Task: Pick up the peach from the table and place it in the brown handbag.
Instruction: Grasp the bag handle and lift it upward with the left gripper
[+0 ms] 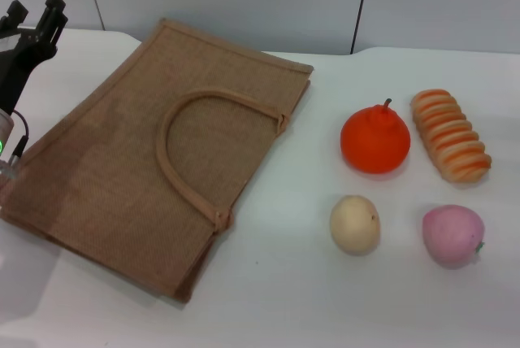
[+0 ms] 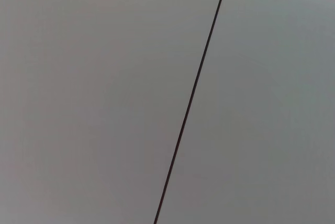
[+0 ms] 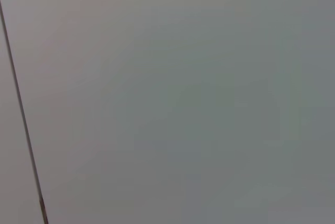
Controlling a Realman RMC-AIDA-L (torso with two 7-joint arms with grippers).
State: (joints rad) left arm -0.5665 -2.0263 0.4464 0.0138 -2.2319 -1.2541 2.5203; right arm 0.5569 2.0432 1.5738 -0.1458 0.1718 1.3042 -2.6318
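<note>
Peach [image 1: 452,235] is sitting untouched at the near right of the table [image 1: 325,299], just beside a beige fruit [image 1: 355,224]. Farther back, an orange fruit [image 1: 374,140] and a striped bread roll [image 1: 450,134] are lying side by side. To the left, the handbag [image 1: 122,169] is lying flat, mouth apparently closed. Left gripper [image 1: 34,19] is hanging at the far left edge, holding nothing; its fingers are standing part open. Right gripper is showing nowhere. Judging by this, nothing is started: reaching for the peach comes first, probably with the right arm, and the bag will likely need opening.
</note>
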